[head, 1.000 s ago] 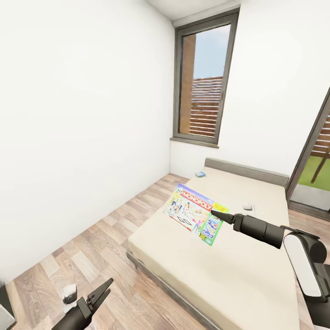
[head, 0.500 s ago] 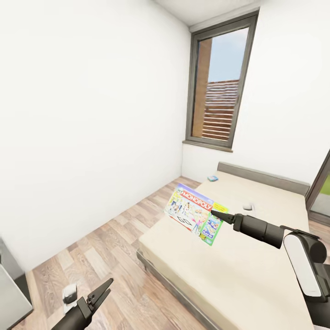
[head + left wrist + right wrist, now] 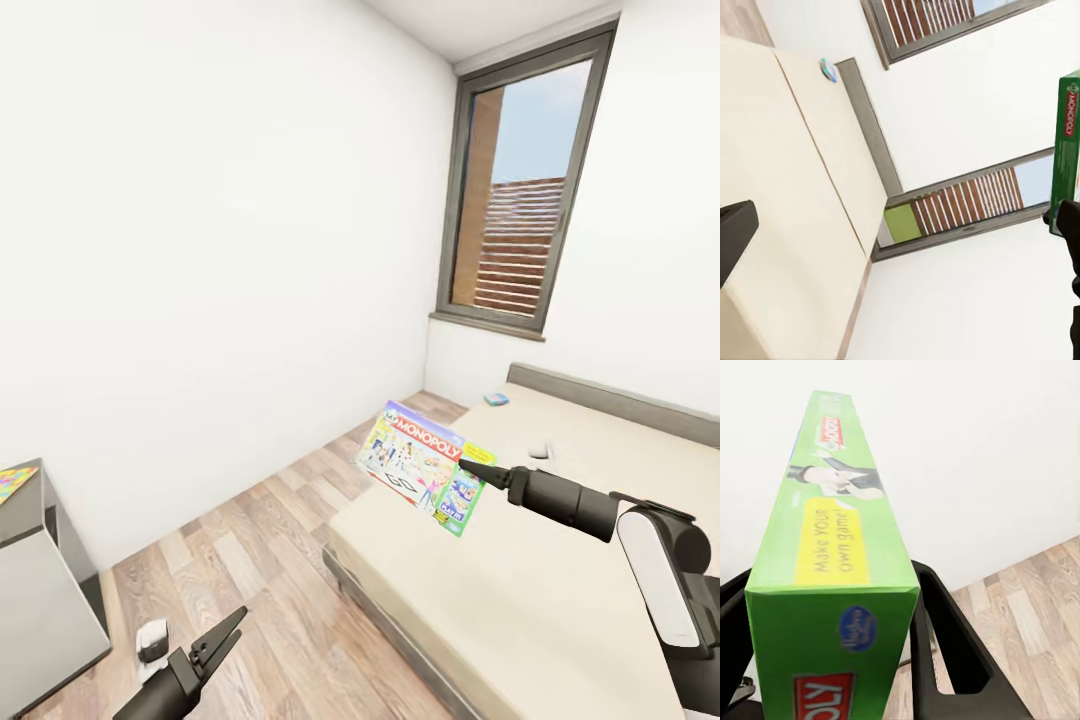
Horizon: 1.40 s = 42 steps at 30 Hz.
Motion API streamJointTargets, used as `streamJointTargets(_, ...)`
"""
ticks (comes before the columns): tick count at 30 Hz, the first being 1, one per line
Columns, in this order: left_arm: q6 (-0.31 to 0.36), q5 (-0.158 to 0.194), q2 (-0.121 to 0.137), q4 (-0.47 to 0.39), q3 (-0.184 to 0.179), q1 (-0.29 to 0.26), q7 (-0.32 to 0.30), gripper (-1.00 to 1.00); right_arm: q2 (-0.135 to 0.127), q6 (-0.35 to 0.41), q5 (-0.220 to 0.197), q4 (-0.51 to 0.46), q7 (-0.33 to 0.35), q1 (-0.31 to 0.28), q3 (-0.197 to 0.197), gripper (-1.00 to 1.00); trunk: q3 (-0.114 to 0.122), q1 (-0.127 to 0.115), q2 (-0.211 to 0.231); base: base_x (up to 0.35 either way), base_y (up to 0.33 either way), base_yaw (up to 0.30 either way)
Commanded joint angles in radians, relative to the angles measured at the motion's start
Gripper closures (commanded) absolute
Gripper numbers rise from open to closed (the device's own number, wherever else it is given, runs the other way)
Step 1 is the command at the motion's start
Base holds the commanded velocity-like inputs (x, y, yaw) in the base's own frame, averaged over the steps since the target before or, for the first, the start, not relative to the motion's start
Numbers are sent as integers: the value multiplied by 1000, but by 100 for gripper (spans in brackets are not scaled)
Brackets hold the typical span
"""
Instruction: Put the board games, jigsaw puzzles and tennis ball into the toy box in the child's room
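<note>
Gripping the flat glossy Monopoly box (image 3: 425, 467), right tool (image 3: 470, 470) hovers; left tool (image 3: 222, 637) slightly parted.

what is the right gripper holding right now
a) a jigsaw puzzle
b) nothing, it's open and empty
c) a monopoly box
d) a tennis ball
c: the right gripper is shut on the Monopoly box, held up in the air over the bed; the right wrist view shows its fingers clamped on either side of the green box edge.
</note>
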Motion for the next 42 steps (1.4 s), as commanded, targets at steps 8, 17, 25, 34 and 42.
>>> streamJointTargets(8,7,8,0,0,1,0,1,-100,0,5,0,0,4,0,-1,100,1,0,-1,0,0,270)
streamJointTargets(17,7,6,0,0,0,0,1,-100,0,5,0,0,3,0,-2,100,1,0,-1,0,0,279)
streamJointTargets(25,6,5,0,0,-1,-1,1,-100,0,5,0,0,3,0,-2,100,1,0,-1,0,0,281)
streamJointTargets(34,6,4,-1,0,-1,-1,1,-100,0,5,0,0,3,0,-2,100,1,0,-1,0,0,281)
streamJointTargets(42,6,3,-1,1,-1,-1,1,-100,0,5,0,0,3,0,-2,100,1,0,-1,0,0,285)
